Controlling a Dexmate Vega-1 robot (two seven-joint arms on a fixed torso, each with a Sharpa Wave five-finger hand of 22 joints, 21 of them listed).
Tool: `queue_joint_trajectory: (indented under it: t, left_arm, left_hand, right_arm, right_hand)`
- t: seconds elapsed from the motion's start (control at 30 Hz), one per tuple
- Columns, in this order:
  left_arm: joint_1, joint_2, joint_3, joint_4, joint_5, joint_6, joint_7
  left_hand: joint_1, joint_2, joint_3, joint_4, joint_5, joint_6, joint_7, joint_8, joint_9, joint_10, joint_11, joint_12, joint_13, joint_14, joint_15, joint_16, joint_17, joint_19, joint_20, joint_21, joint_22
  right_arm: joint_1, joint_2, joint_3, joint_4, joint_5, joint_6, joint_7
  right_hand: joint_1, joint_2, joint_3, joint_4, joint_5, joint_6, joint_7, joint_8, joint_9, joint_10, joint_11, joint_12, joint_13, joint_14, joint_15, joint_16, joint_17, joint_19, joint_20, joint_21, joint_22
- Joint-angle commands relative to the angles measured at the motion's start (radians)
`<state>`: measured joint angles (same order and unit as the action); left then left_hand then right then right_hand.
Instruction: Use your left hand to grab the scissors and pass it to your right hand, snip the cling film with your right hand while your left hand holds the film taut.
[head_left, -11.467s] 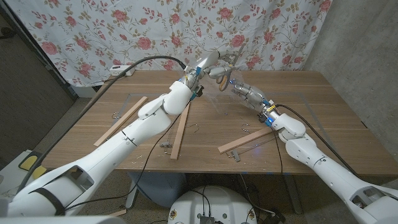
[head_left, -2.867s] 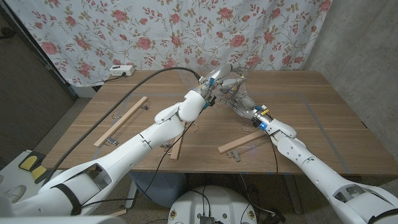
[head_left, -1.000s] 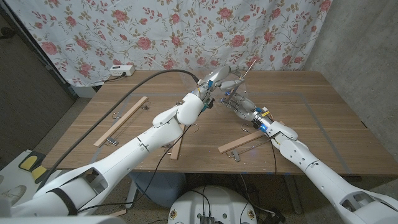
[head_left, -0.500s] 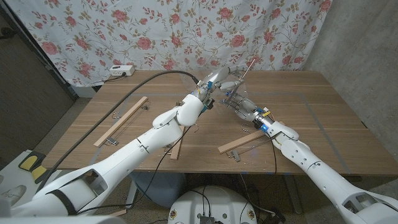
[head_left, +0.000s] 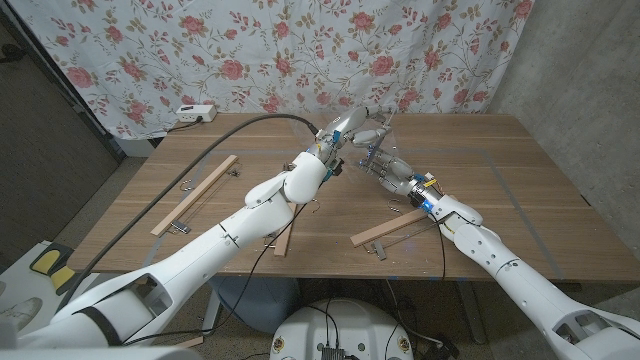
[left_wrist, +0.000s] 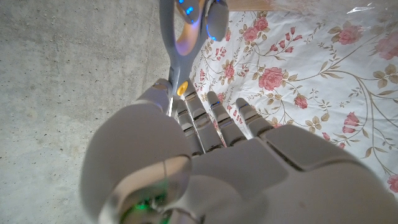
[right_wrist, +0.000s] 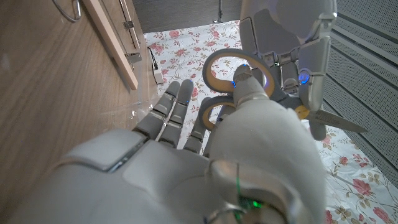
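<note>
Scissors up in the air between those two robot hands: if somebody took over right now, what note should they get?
Left hand: holds the orange-handled metal scissors at the blade end, above the wooden table.
Right hand: thumb at a handle loop; whether it grips yet is unclear.
Clear cling film: faint, lying on the table.
Done: scissors picked up.
Left: finish the handover, pull the film taut, snip.

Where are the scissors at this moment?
In the head view the scissors are held up above the far middle of the table, between the left hand and the right hand, before the floral curtain.
</note>
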<state>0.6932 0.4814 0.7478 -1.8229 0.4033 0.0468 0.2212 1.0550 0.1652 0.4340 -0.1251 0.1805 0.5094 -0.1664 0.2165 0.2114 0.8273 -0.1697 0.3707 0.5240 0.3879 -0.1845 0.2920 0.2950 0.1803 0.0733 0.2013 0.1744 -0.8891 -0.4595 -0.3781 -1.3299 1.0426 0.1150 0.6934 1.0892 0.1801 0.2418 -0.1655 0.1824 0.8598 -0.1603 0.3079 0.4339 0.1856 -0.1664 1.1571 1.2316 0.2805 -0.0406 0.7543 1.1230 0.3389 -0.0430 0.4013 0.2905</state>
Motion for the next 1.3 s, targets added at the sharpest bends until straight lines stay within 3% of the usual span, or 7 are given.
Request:
queue_joint_trajectory:
  t: [0.03,0.37,0.6,0.83,0.9,0.93,1.3]
  left_arm:
    - [0.016,0.003,-0.011,-0.009,-0.012,-0.007,0.012]
    - [0.027,0.007,-0.023,-0.007,-0.035,-0.028,0.019]
    - [0.027,0.019,-0.030,0.003,-0.056,-0.064,0.008]
    - [0.034,0.027,-0.038,0.010,-0.072,-0.092,0.001]
    - [0.037,0.029,-0.041,0.014,-0.081,-0.104,0.000]
    - [0.039,0.032,-0.044,0.015,-0.087,-0.108,-0.003]
    - [0.098,0.033,-0.093,0.027,-0.154,-0.194,0.050]
  left_hand:
    - [0.004,0.008,0.003,-0.007,0.000,0.000,0.009,-0.006,0.005,0.057,-0.055,0.006,0.011,-0.007,-0.018,0.001,0.002,0.005,0.008,0.001,0.004]
    - [-0.010,-0.002,-0.001,-0.005,-0.002,-0.013,0.011,-0.010,0.005,0.025,-0.052,-0.019,-0.002,-0.022,0.000,-0.008,-0.002,0.008,0.015,0.003,0.005]
    - [-0.125,-0.064,-0.064,0.022,-0.005,-0.045,0.012,-0.015,0.002,-0.057,-0.047,-0.101,-0.048,-0.073,0.023,-0.040,-0.029,-0.003,0.017,0.001,0.007]
    - [-0.252,-0.101,-0.125,0.057,-0.004,-0.109,0.030,-0.029,-0.004,-0.156,-0.036,-0.149,-0.056,-0.116,0.048,-0.059,-0.046,-0.025,0.036,-0.001,0.009]
    - [-0.283,-0.103,-0.136,0.068,-0.005,-0.129,0.039,-0.031,-0.005,-0.187,-0.022,-0.157,-0.056,-0.129,0.057,-0.064,-0.047,-0.030,0.043,-0.002,0.010]
    - [-0.316,-0.108,-0.150,0.080,-0.007,-0.151,0.043,-0.033,-0.007,-0.225,0.001,-0.164,-0.057,-0.143,0.074,-0.071,-0.048,-0.036,0.052,-0.002,0.010]
    - [-0.507,-0.154,-0.237,0.150,-0.002,-0.244,0.057,-0.035,-0.015,-0.400,0.065,-0.182,-0.078,-0.230,0.129,-0.097,-0.050,-0.078,0.072,-0.004,0.013]
  right_arm:
    - [-0.006,-0.005,0.007,-0.007,0.021,-0.021,0.021]
    - [-0.008,-0.010,0.010,-0.012,0.026,-0.030,0.025]
    - [-0.010,-0.012,0.012,-0.017,0.030,-0.036,0.026]
    - [-0.016,-0.015,0.017,-0.022,0.033,-0.036,0.028]
    - [-0.017,-0.015,0.019,-0.022,0.037,-0.038,0.030]
    - [-0.018,-0.016,0.019,-0.022,0.038,-0.038,0.030]
    - [-0.033,-0.032,0.030,-0.037,0.045,-0.053,0.014]
  right_hand:
    - [-0.010,0.007,0.072,0.060,0.003,-0.003,0.000,0.009,0.008,0.060,-0.028,0.250,-0.002,0.017,-0.188,0.001,0.006,0.011,-0.014,0.009,0.007]
    - [-0.010,0.002,0.080,0.059,0.002,-0.008,-0.002,0.013,0.022,0.069,-0.026,0.262,-0.005,0.030,-0.187,0.001,0.021,0.012,-0.013,0.026,0.018]
    - [-0.011,0.001,0.084,0.059,0.002,-0.009,-0.002,0.015,0.028,0.066,-0.025,0.263,-0.009,0.029,-0.187,-0.005,0.025,0.009,-0.014,0.033,0.023]
    - [-0.013,0.000,0.087,0.060,0.001,-0.011,-0.002,0.016,0.033,0.064,-0.025,0.265,-0.011,0.031,-0.186,-0.009,0.030,0.007,-0.015,0.040,0.028]
    - [-0.014,0.001,0.089,0.060,0.001,-0.011,-0.001,0.016,0.034,0.064,-0.025,0.266,-0.011,0.032,-0.186,-0.010,0.031,0.007,-0.014,0.042,0.030]
    - [-0.014,0.000,0.089,0.060,0.001,-0.012,-0.002,0.016,0.034,0.064,-0.025,0.267,-0.011,0.032,-0.186,-0.011,0.032,0.006,-0.015,0.043,0.030]
    - [-0.019,0.000,0.094,0.063,0.001,-0.009,0.001,0.017,0.037,0.063,-0.026,0.268,-0.013,0.040,-0.186,-0.015,0.039,0.007,-0.014,0.055,0.037]
